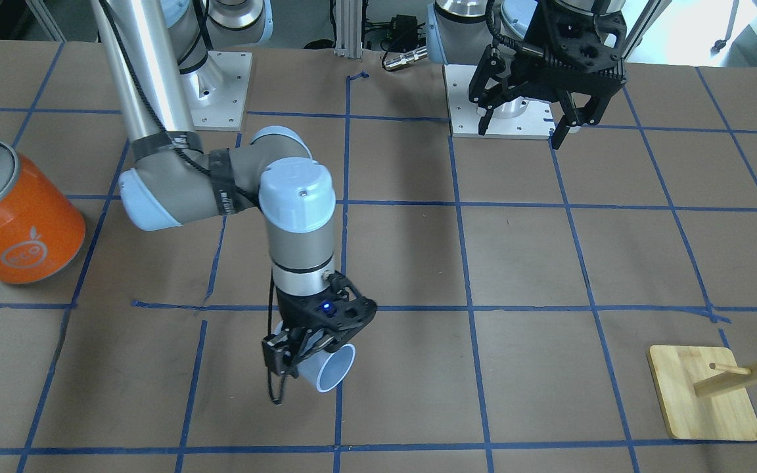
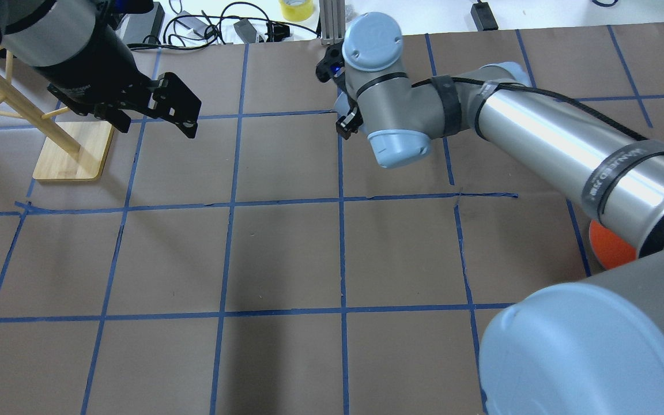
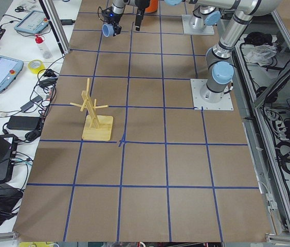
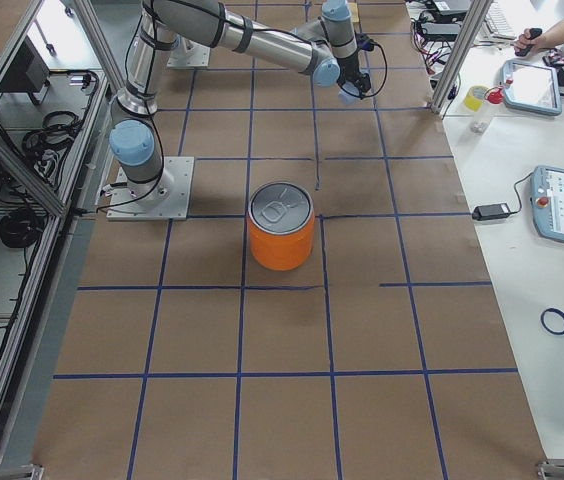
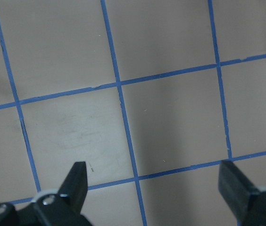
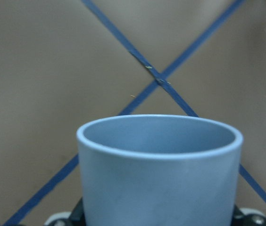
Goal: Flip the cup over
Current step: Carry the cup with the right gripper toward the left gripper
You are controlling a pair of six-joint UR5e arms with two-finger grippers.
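The pale blue cup (image 1: 336,374) is held on its side in my right gripper (image 1: 303,364), with its open mouth toward the operators' side. It hangs low over the brown table; it does not touch. In the right wrist view the cup (image 6: 159,174) fills the lower half, mouth toward the top of the picture, with the fingers mostly hidden behind it. In the overhead view the wrist hides the cup. My left gripper (image 1: 523,131) is open and empty, raised high over the table. Its fingers (image 5: 78,176) are spread over bare table.
A large orange can with a silver lid (image 1: 14,210) stands on my right side of the table. A wooden peg rack on a square base (image 1: 704,394) stands on my left side, near the far edge. Blue tape lines mark a grid on the table.
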